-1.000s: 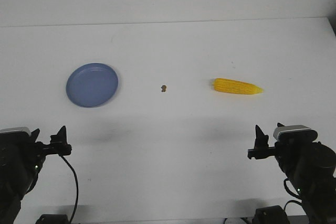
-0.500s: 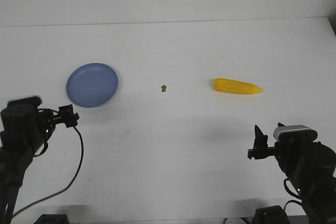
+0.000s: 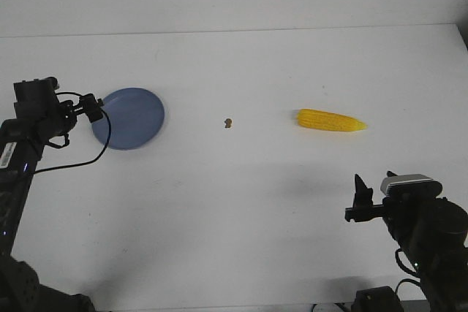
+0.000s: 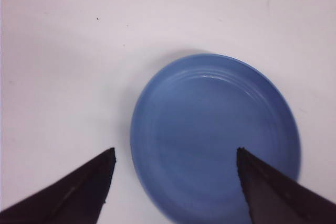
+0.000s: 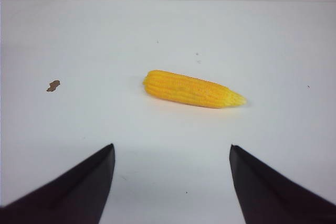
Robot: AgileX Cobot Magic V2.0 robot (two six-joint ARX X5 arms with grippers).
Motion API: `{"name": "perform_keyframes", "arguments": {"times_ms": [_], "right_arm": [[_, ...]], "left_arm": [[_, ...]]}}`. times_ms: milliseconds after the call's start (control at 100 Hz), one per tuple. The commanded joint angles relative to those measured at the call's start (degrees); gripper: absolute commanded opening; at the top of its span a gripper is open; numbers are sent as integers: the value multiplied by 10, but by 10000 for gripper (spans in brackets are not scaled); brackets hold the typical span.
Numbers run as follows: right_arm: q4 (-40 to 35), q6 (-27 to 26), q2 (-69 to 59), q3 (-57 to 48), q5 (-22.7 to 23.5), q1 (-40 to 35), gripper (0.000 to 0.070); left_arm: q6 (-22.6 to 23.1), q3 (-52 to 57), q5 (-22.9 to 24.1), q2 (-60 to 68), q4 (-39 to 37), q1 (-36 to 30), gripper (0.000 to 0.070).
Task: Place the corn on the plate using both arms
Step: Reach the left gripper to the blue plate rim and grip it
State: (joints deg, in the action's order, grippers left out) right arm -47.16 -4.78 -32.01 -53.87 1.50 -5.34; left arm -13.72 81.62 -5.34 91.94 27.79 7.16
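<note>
Plate (image 4: 215, 140) fills left wrist view

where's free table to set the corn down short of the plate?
Bare table between the plate and the brown speck, and between the speck and the corn. Tight only at the plate's left rim, where the left gripper hovers.

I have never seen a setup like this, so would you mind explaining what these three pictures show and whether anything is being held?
It is a two-armed robot at a white table. The wide picture looks forward from the robot; the other two come from cameras on each wrist, with the black fingers at the bottom. The left gripper is open beside the blue plate, which fills its wrist view. The right gripper is open, short of the corn, seen from its wrist. A small brown speck lies between plate and corn. Nothing is held.
</note>
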Motion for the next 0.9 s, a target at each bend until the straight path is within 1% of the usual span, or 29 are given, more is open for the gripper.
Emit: {"name": "perform_keyframes", "arguments": {"times_ms": [0,170,390,660,890], "right_arm": [[4,-4,-2,-9,0,-1,463],[4,-4,-2,-9,0,-1,463],[4,-4,-2,-9,0,-1,463],[4,-4,-2,-9,0,-1,463],[4,-4,-2,-9,0,-1,463]], "left_arm": [[-2,22,-7,32,-3,7,456],[7,25,-7,84,-14,19,456],[8,25,-7,131,-19,23,457],[8,25,-8,167,-27,22,457],[9,25,-7,174,-36,22,457]]}}
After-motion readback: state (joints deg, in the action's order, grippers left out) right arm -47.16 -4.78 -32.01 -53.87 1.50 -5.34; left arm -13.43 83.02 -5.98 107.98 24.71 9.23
